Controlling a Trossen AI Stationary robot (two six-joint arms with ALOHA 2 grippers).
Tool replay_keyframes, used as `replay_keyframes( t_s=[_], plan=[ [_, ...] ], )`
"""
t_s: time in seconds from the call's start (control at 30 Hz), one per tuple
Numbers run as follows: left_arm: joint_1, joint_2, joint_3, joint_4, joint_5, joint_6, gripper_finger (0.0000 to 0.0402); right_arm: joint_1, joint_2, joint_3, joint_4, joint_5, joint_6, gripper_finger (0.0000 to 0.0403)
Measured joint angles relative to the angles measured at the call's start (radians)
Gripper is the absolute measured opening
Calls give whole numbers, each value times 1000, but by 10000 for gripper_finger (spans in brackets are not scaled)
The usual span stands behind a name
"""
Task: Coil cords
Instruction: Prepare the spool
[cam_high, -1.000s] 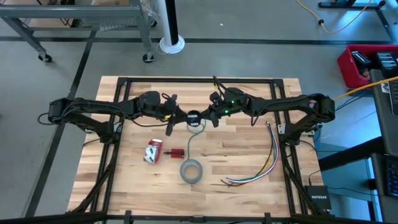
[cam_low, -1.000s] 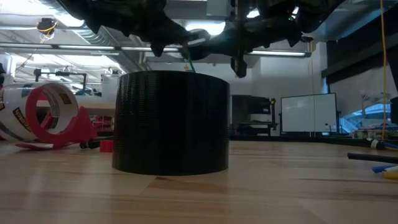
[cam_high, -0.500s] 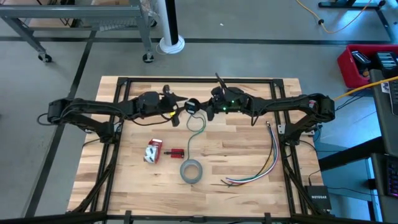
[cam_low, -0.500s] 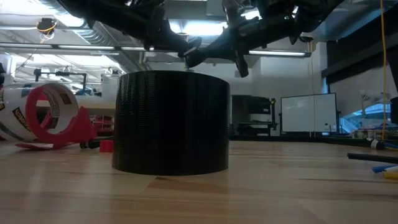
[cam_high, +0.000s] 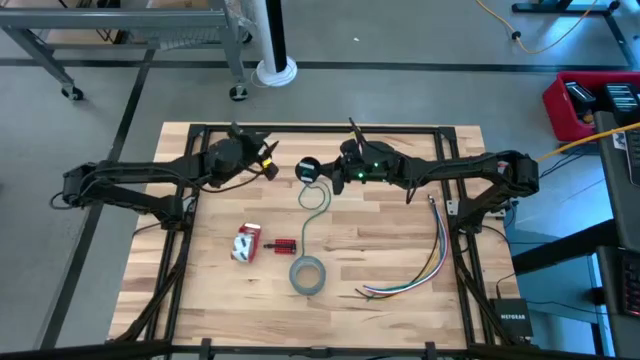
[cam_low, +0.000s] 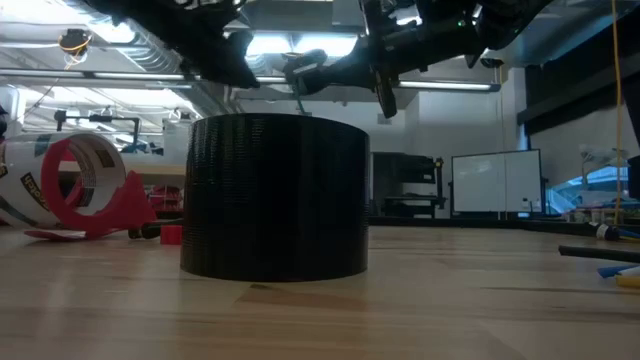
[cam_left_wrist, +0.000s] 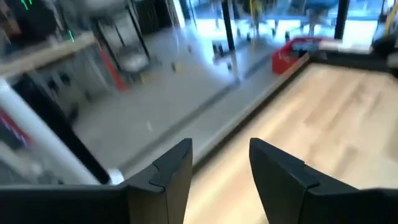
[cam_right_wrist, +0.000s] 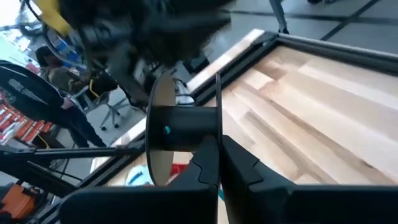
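Observation:
The cord's small dark spool (cam_high: 307, 170) hangs above the middle of the table, toward its far edge. It also shows in the right wrist view (cam_right_wrist: 180, 127). The thin green cord (cam_high: 316, 198) runs down from it in a curve, and its tail (cam_high: 301, 243) lies on the wood by the grey tape roll (cam_high: 307, 275). My right gripper (cam_high: 326, 175) is shut on the spool. My left gripper (cam_high: 268, 163) is open and empty, to the left of the spool and apart from it; its wrist view (cam_left_wrist: 221, 168) shows nothing between the fingers. My right gripper pinches the edge of one of the spool's two round flanges (cam_right_wrist: 217, 134) between its two fingers (cam_right_wrist: 239, 163). The fingers come level from the table's right side. The spool is lifted clear of the table, its axle roughly upright, and the cord hangs slack below it.
A red-and-white tape dispenser (cam_high: 246, 242) and a small red piece (cam_high: 284, 246) lie at the left near side. A bunch of multicoloured wires (cam_high: 432, 262) lies at the right. The tape roll (cam_low: 275, 195) fills the front of the low view.
My right gripper has carried the spool a little toward the table's far edge and is still moving. My left gripper has drawn away from the spool, toward the table's left and far edges. The cord's upper part has followed the spool; its tail has stayed by the tape roll.

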Motion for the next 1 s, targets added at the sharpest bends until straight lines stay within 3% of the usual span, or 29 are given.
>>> replay_keyframes(
  t_s=[0.13,0.27,0.47,0.73,1.0],
  plan=[
    [-15,-11,0,-146,118,-203,153,-1,0,0,58,49,-17,2],
    [-45,15,0,-91,258,-272,153,-1,0,0,128,96,-26,2],
    [-80,85,0,49,265,-271,153,-1,0,0,135,95,-26,1],
    [-92,150,0,103,265,-311,153,-1,0,0,167,124,-33,1],
    [-92,150,0,101,262,-329,153,-2,0,-1,416,228,-157,1]
  ],
)
